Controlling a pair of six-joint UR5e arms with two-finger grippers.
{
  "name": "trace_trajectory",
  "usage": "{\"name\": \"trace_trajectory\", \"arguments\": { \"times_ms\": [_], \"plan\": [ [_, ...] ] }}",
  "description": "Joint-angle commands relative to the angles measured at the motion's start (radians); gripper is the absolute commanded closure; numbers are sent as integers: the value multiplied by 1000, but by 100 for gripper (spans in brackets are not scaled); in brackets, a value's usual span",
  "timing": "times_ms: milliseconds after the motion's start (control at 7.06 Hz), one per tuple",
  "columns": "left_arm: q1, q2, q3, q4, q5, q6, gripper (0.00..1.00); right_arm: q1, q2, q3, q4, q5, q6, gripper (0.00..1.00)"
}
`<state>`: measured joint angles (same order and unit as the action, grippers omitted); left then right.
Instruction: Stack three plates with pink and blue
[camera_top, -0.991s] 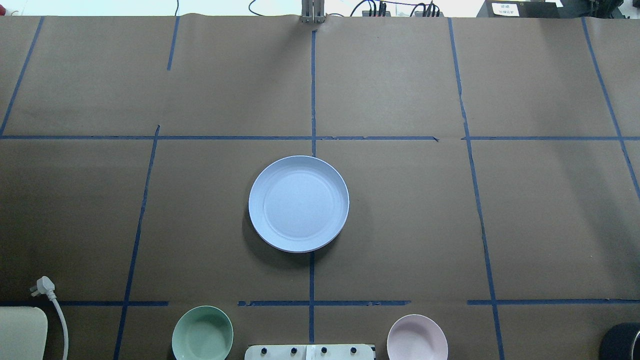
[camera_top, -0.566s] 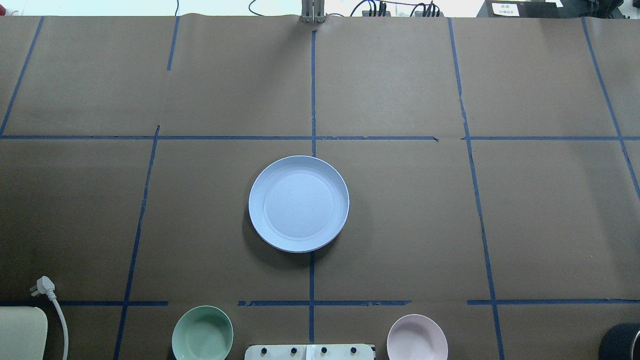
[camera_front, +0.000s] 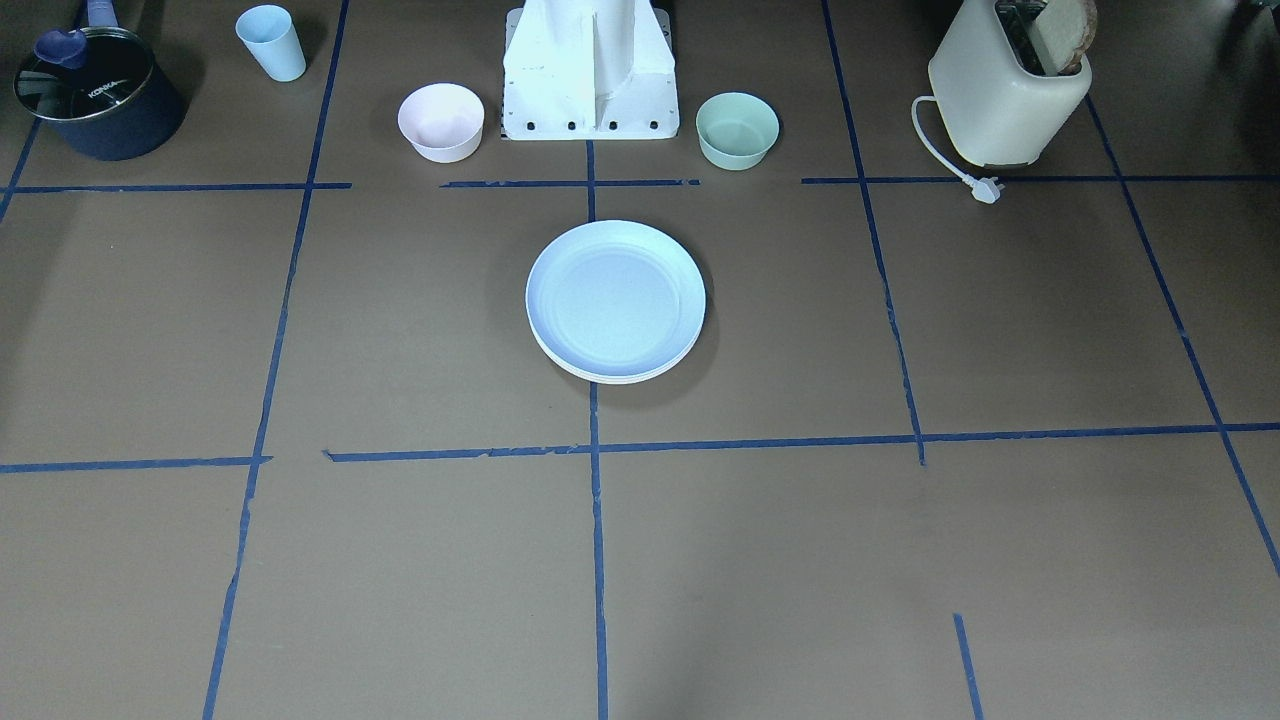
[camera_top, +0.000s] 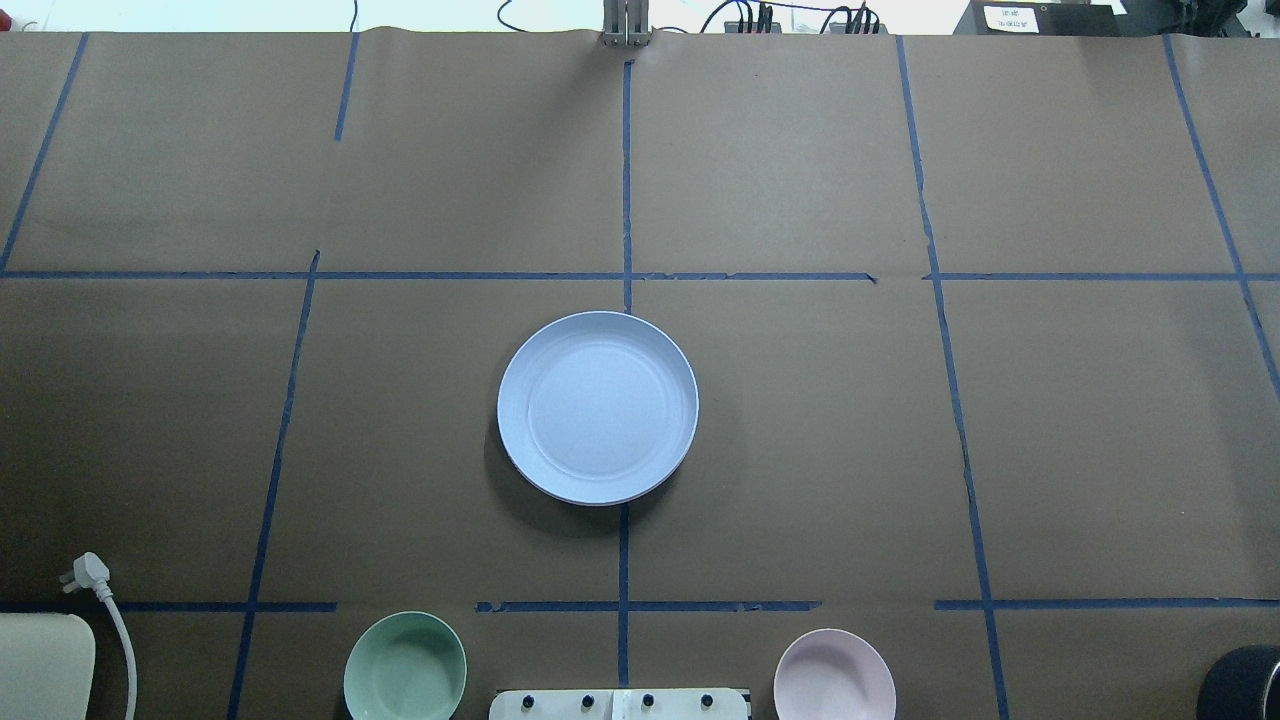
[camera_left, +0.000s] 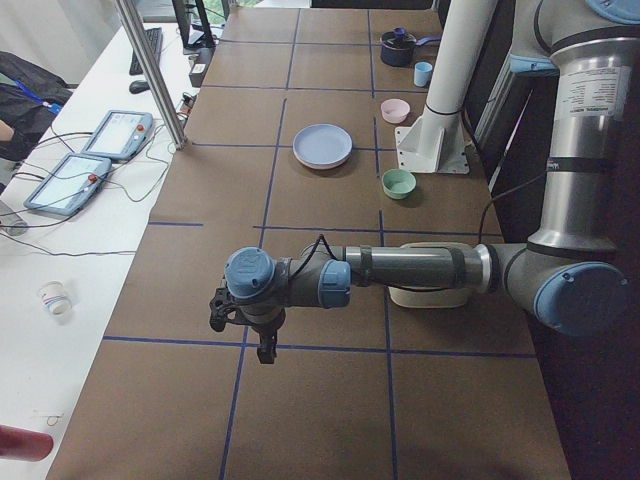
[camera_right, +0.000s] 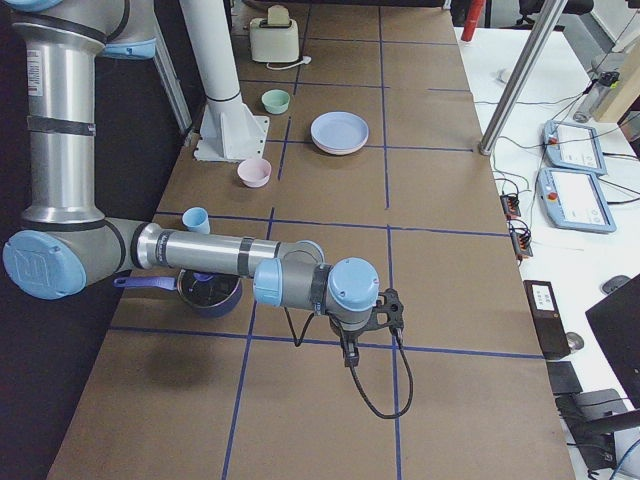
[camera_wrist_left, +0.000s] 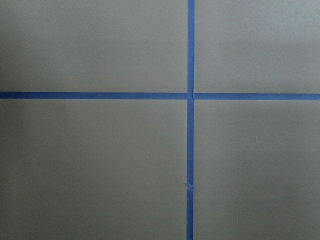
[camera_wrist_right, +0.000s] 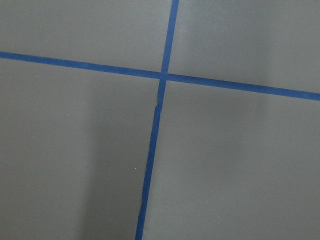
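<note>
A stack of plates with a light blue plate (camera_top: 598, 407) on top sits at the table's middle; it also shows in the front view (camera_front: 615, 300), where paler rims peek out under it. It shows small in the left side view (camera_left: 322, 145) and the right side view (camera_right: 339, 131). My left gripper (camera_left: 262, 345) hangs over bare table far from the stack, seen only in the left side view. My right gripper (camera_right: 350, 355) hangs over bare table at the other end, seen only in the right side view. Both are open. Both wrist views show only table and blue tape.
A green bowl (camera_top: 405, 668) and a pink bowl (camera_top: 834, 675) flank the robot base (camera_front: 590, 70). A toaster (camera_front: 1010, 85) with its plug (camera_front: 985, 188), a dark pot (camera_front: 95, 95) and a light blue cup (camera_front: 272, 42) stand along the robot's side.
</note>
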<state>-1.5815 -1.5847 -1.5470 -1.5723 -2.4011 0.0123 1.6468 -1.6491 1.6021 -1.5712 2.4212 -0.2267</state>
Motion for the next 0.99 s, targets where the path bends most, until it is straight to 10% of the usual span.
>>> {"name": "trace_trajectory", "arguments": {
  "times_ms": [0, 850],
  "plan": [
    [0, 0, 1, 0, 0, 0, 0, 1, 0, 5, 8, -1, 56, 0],
    [0, 0, 4, 0, 2, 9, 0, 1, 8, 2, 8, 1, 64, 0]
  ]
}}
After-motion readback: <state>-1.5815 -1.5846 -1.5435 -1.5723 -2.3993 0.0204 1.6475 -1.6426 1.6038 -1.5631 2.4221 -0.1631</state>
